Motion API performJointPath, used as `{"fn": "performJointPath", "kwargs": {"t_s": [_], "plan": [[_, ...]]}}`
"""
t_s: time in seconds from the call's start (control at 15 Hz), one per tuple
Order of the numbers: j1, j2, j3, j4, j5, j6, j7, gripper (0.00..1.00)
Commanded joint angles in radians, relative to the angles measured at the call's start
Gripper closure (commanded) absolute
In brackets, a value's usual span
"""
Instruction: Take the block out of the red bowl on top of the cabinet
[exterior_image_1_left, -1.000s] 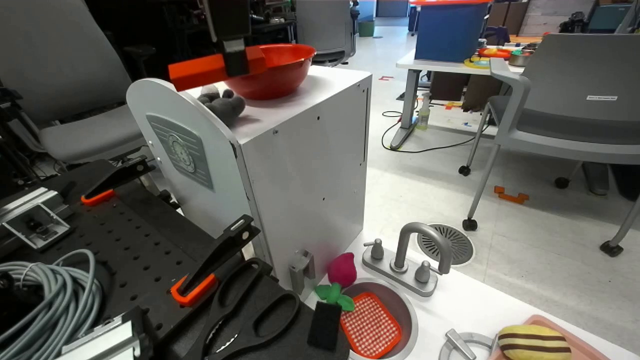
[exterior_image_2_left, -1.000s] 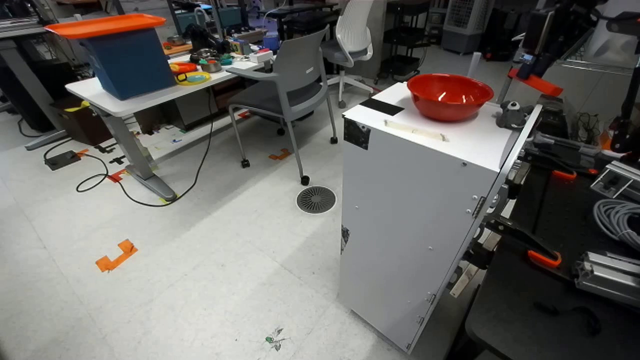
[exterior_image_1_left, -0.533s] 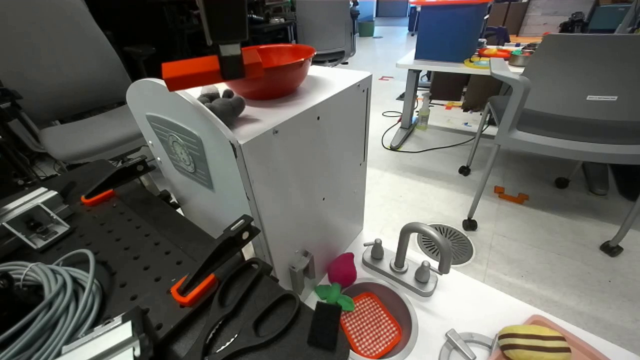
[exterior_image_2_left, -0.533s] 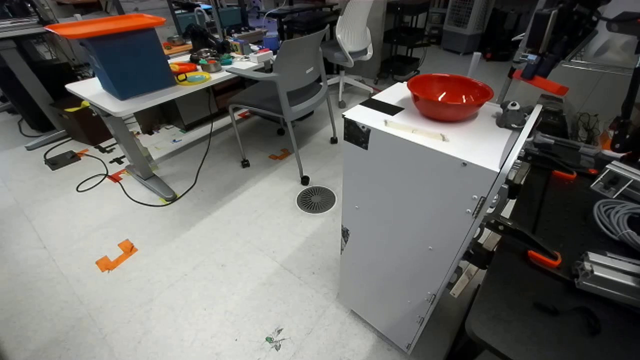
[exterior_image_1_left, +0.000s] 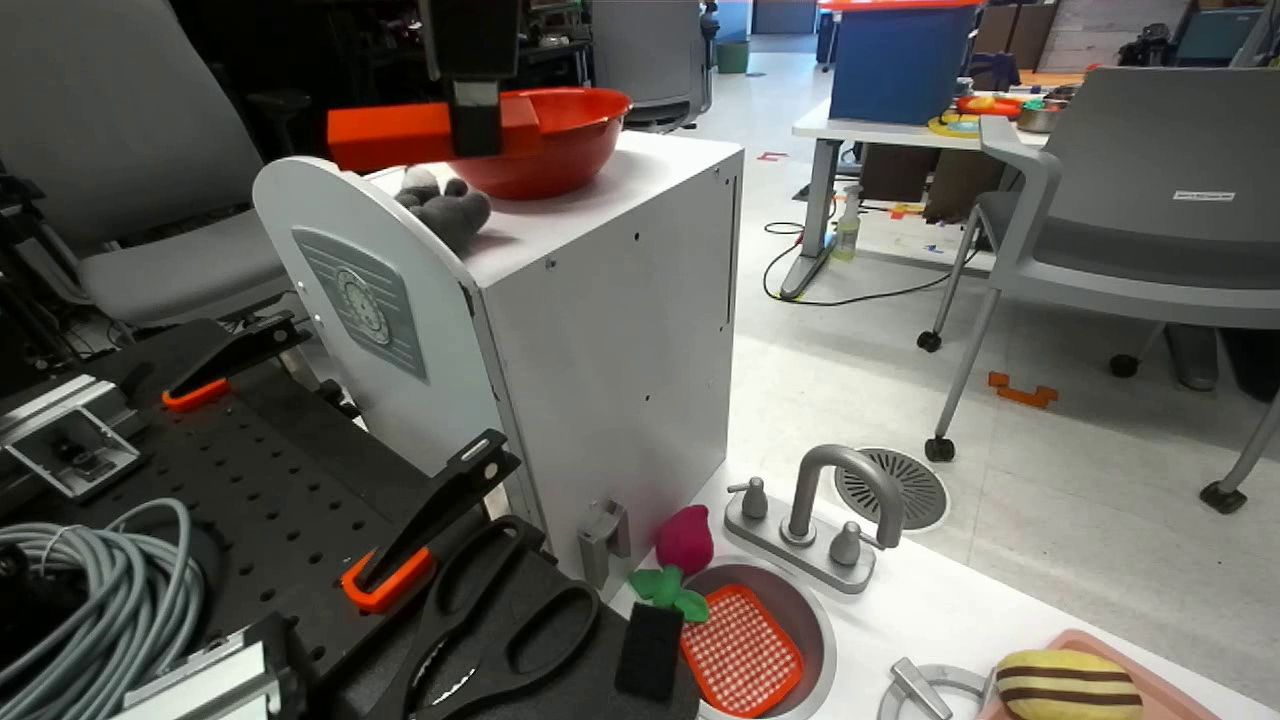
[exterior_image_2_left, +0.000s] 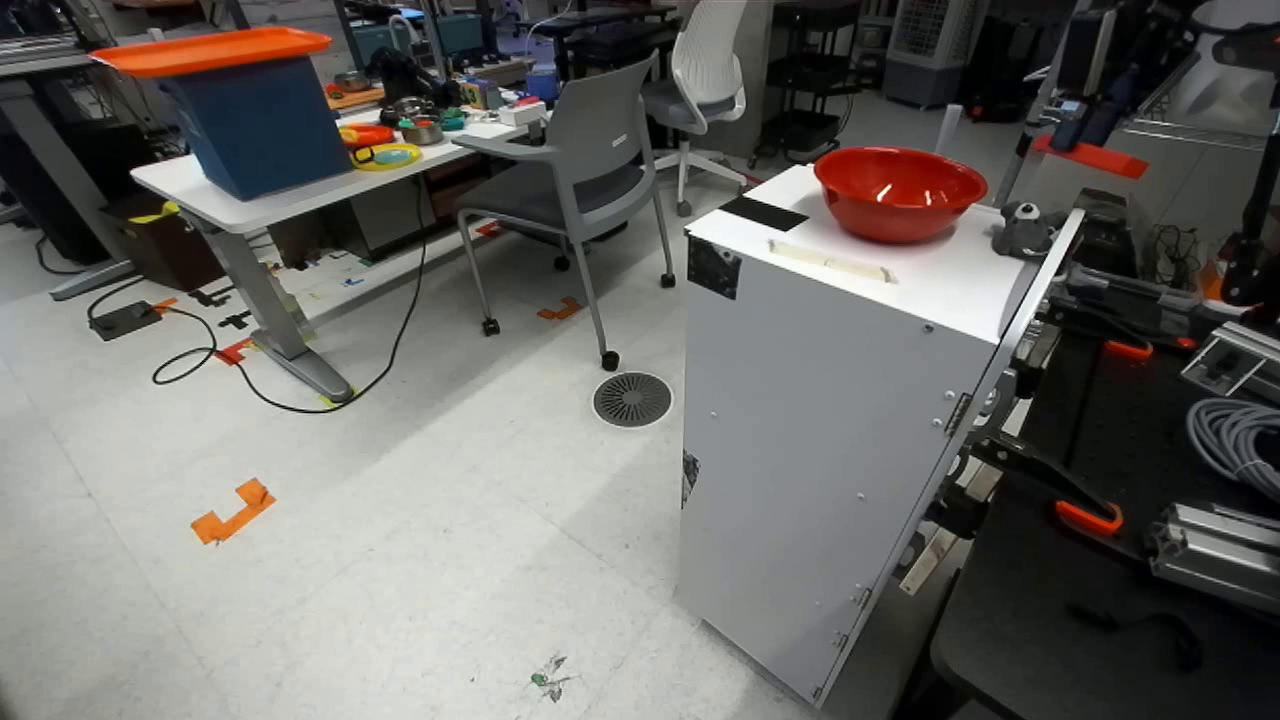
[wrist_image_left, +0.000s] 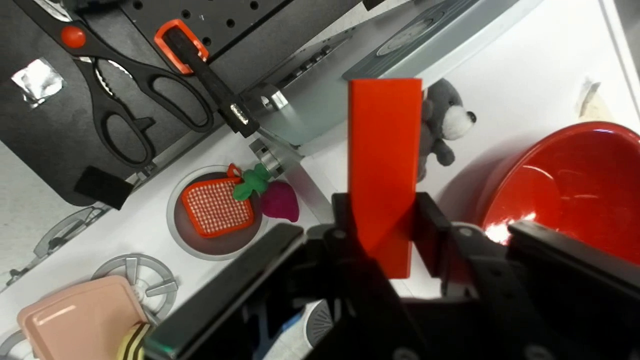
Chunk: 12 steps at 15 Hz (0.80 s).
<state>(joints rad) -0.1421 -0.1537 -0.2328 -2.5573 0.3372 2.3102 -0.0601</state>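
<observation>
The tall white boxy cabinet (exterior_image_2_left: 790, 420) is the biggest piece here, and its flat top carries the wide, shallow, glossy red round bowl (exterior_image_2_left: 900, 205). The bowl looks like thin plastic; I would expect it to skid if bumped, so anything swung near its flared rim deserves room.

Next down is the black two-fingered gripper (wrist_image_left: 384, 215), which is clamped across the width of the task's thing, the orange-red elongated rectangular block (wrist_image_left: 385, 135). The block is out of the bowl and in the air, beside it rather than over it, apart from the rim in an exterior view and looking nearly level. By its look it should be light and stiff — hard to crush, with no delicate parts — so a firm squeeze ought to do no harm. Its flat faces seem smooth and might slip under a weak grip; whether it is solid or hollow I cannot tell.

Smaller again, the grey plush toy with a white muzzle (wrist_image_left: 445, 107) sits on the cabinet top, partly behind the block in the wrist view.

Last, the black fingertips (wrist_image_left: 342, 210) bear on the long sides, off-centre, leaving one end longer. That end could dip or twist; holding at mid-length, pads flat to both sides, would balance better.
</observation>
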Motion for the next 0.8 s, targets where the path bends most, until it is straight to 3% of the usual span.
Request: {"fn": "performJointPath", "kwargs": {"t_s": [0.0, 0.73], "plan": [[-0.020, 0.059, -0.007, 0.069, 0.015, -0.080, -0.016, 0.92], [-0.043, 0.158, 0.009, 0.156, 0.004, -0.126, 0.019, 0.92]]}}
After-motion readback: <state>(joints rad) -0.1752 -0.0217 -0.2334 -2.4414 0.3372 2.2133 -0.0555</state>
